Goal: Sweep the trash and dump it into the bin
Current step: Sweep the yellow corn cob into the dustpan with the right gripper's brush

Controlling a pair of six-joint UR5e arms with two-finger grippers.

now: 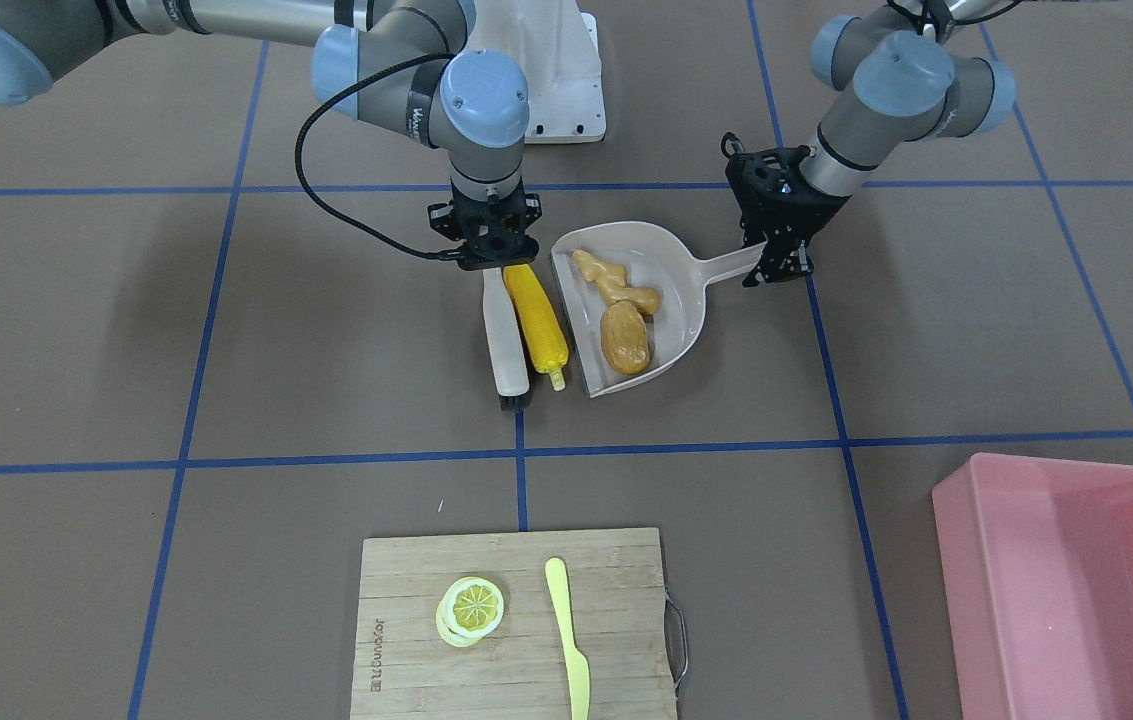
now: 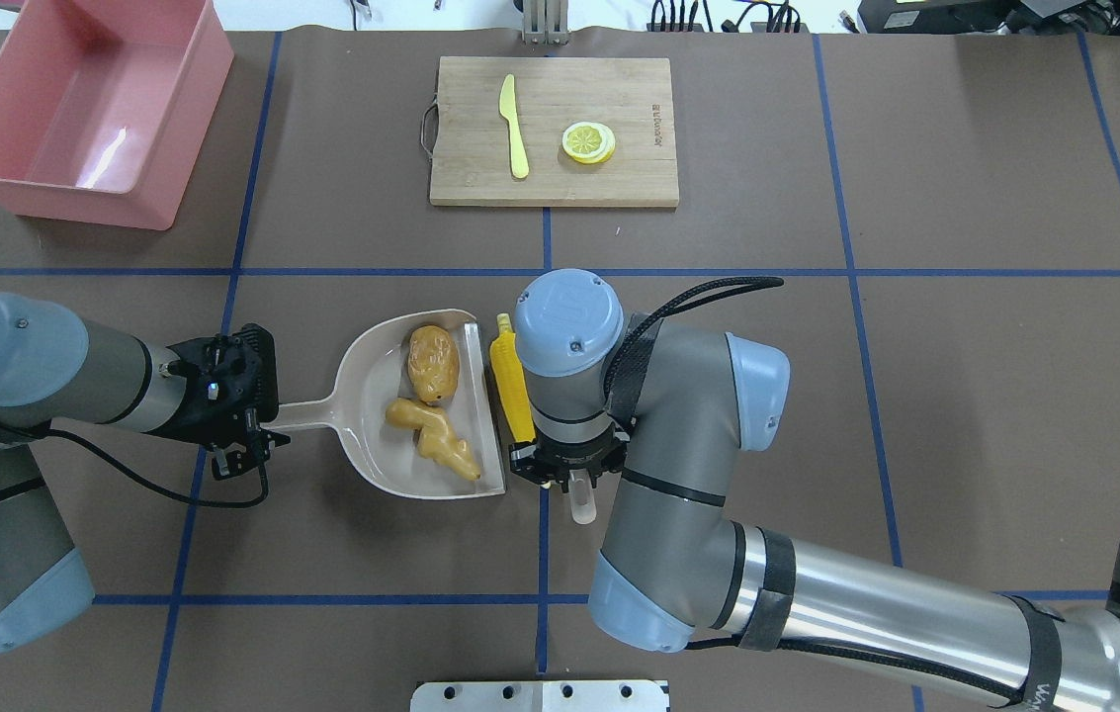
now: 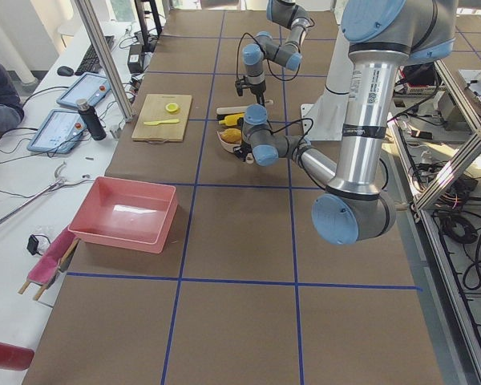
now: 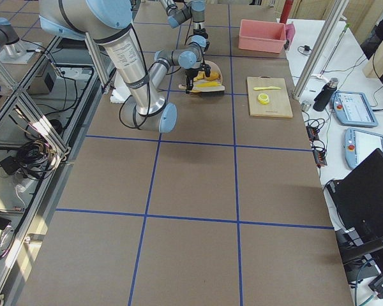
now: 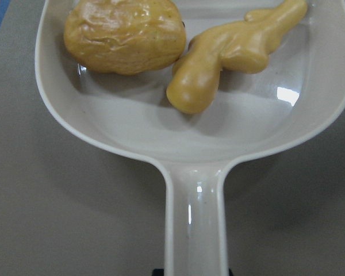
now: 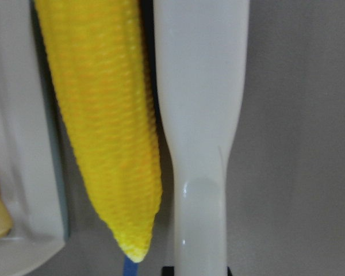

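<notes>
A beige dustpan (image 1: 681, 290) lies mid-table with the brown potato (image 1: 624, 338) and the tan ginger root (image 1: 616, 282) inside it. My left gripper (image 1: 776, 262) is shut on the dustpan's handle (image 2: 307, 415). The left wrist view shows the potato (image 5: 125, 35) and the ginger (image 5: 230, 54) in the pan. The yellow corn cob (image 1: 536, 315) lies on the table just outside the pan's mouth. My right gripper (image 1: 493, 262) is shut on the handle of a white brush (image 1: 506, 345), which lies against the corn (image 6: 103, 115). The pink bin (image 2: 90, 104) stands empty at the far left corner.
A wooden cutting board (image 2: 619, 89) sits at the far middle with a yellow-green knife (image 2: 514, 124) and a lemon slice (image 2: 588, 141) on it. The robot's white base plate (image 1: 566, 90) is near the arms. Blue tape lines cross the brown table.
</notes>
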